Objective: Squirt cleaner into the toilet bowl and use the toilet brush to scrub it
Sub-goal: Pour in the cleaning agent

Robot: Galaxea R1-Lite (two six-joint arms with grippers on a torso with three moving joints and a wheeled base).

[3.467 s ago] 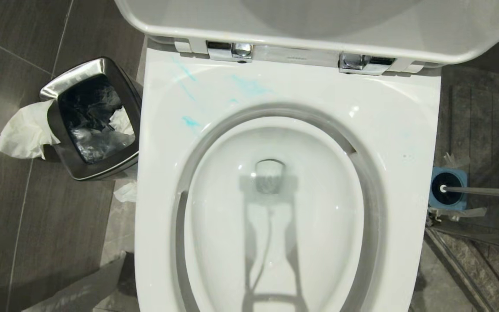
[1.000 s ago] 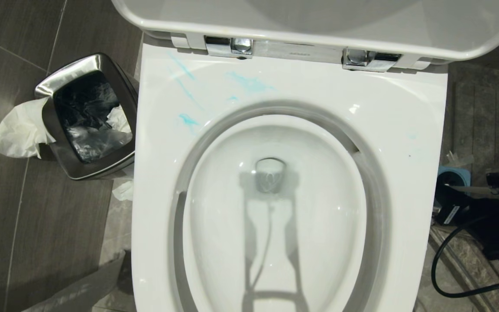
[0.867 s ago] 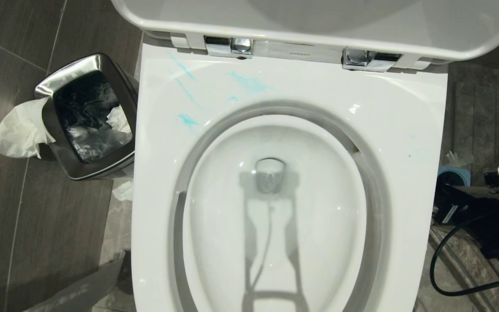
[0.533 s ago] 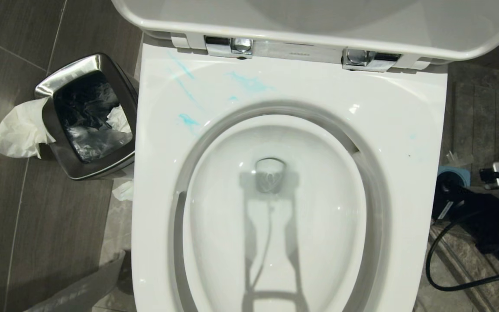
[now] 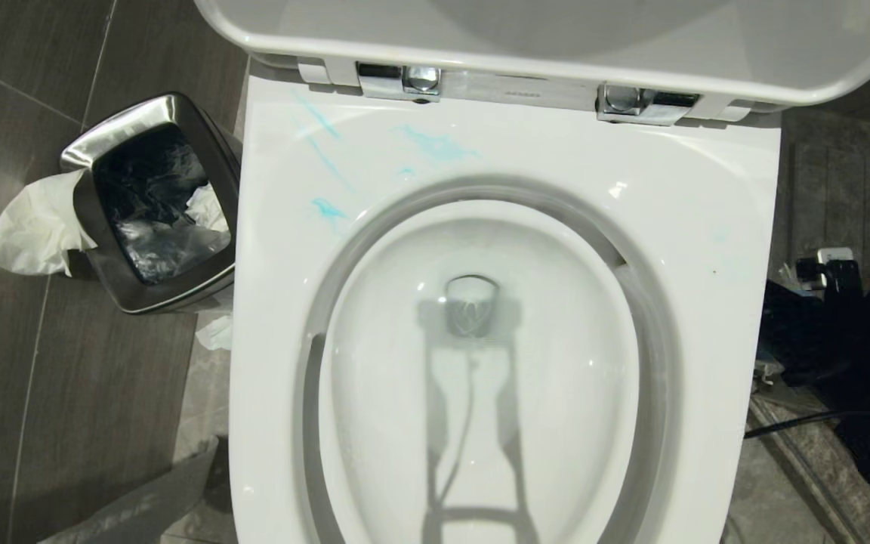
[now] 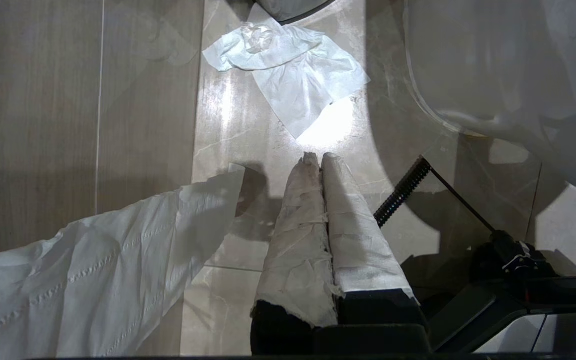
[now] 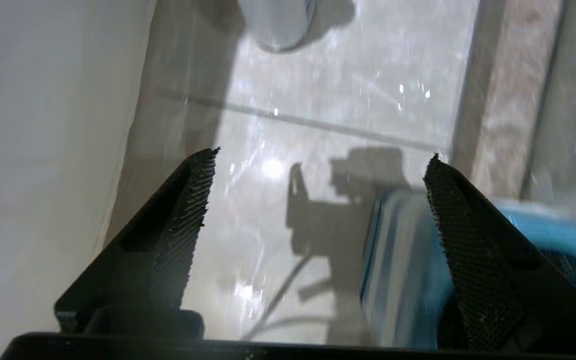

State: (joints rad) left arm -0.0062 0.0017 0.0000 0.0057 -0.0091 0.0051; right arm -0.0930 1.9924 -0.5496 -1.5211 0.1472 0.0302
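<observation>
The white toilet bowl fills the head view, its lid raised. Turquoise cleaner is smeared across the back left of the rim. The toilet brush is hidden. My right arm hangs low at the bowl's right side. In the right wrist view my right gripper is open and holds nothing. It is above the floor, with the bowl's white wall on one side and the blue striped holder on the other. My left gripper, wrapped in white tape, is shut on nothing above the floor tiles.
A steel waste bin with tissue hanging from it stands left of the bowl. Crumpled tissue and a long paper sheet lie on the floor near the left gripper. A black cable trails behind the right arm.
The right arm came in beside the bowl's right side and moved farther back, now covering the blue holder. The brush handle that showed there at first is no longer in sight.
</observation>
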